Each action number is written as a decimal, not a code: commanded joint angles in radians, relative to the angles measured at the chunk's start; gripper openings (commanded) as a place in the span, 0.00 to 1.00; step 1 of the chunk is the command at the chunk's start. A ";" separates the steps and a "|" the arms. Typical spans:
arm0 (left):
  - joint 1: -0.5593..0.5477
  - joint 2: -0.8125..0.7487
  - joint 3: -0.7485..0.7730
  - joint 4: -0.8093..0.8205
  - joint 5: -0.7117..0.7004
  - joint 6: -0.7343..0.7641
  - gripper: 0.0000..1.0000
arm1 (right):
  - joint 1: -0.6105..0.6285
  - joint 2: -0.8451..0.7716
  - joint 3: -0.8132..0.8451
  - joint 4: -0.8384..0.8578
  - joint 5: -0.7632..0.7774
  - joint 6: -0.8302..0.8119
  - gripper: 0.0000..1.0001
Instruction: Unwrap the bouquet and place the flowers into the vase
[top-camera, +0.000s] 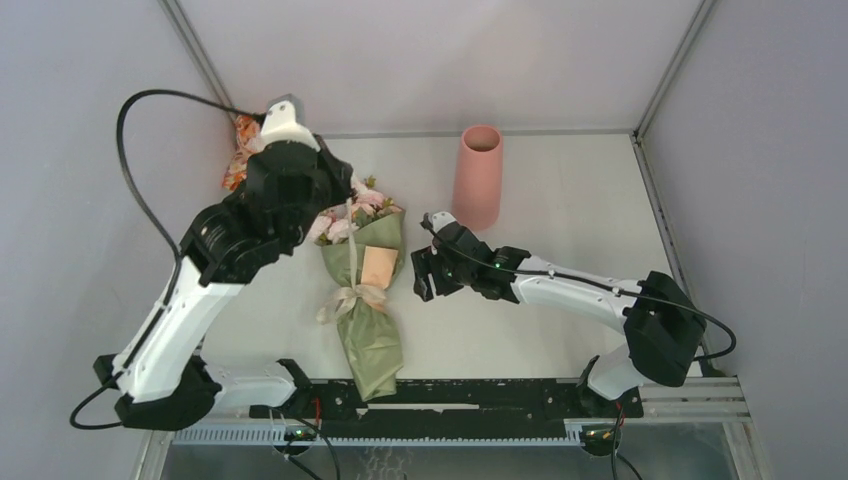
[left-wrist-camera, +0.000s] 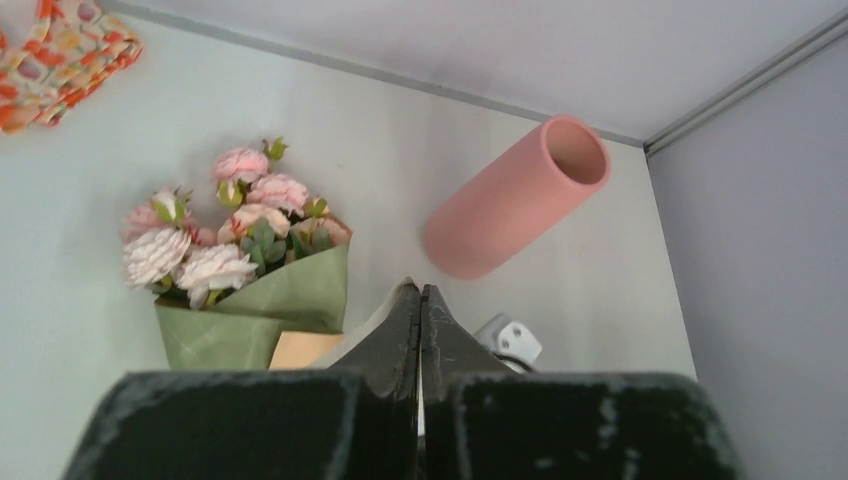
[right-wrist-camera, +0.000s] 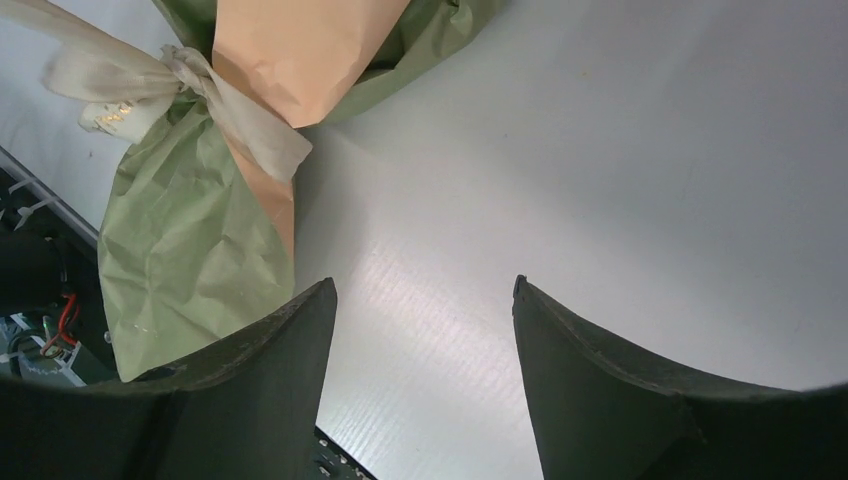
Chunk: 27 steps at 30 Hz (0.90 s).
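Left jaws are pressed tight together with one end of the cream ribbon between them. They hang in the air over the pink flower heads. Right jaws stand wide apart and hold nothing. They sit low, just beside the right side of the bouquet (top-camera: 365, 300), and do not touch it.

The bouquet lies flat on the surface (top-camera: 570, 200) between the 2 arms, with its thin end toward the arm bases. Its green and orange paper is crinkly. I think it is light and soft, so it would crumple under a hard squeeze and slide if pushed.

A cream ribbon (right-wrist-camera: 190, 80) is knotted around the narrow middle, and one end runs up tight to the left jaws. That end looks like the best place to hold and pull, because the paper cannot open until the knot is undone.

The flowers (left-wrist-camera: 225, 225) poke out of the wide end. Their petals look easy to squash, so it seems safer to hold the stems, which are hidden inside the paper.

The vase (top-camera: 478, 180) stands upright near the back, to the right of the bouquet and apart from it. It is tall and thin, so a bump could tip it over.

A small orange patterned bundle (left-wrist-camera: 60, 55) lies in the far left corner.
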 joint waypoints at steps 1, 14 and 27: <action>0.063 0.120 0.165 0.059 0.125 0.092 0.00 | 0.014 -0.059 0.031 -0.013 0.053 -0.019 0.74; 0.278 0.468 0.703 0.077 0.541 0.032 0.00 | 0.016 -0.136 -0.011 -0.032 0.081 -0.023 0.74; 0.377 0.338 0.584 0.400 0.693 0.015 0.00 | 0.032 -0.141 -0.011 0.012 -0.001 -0.032 0.74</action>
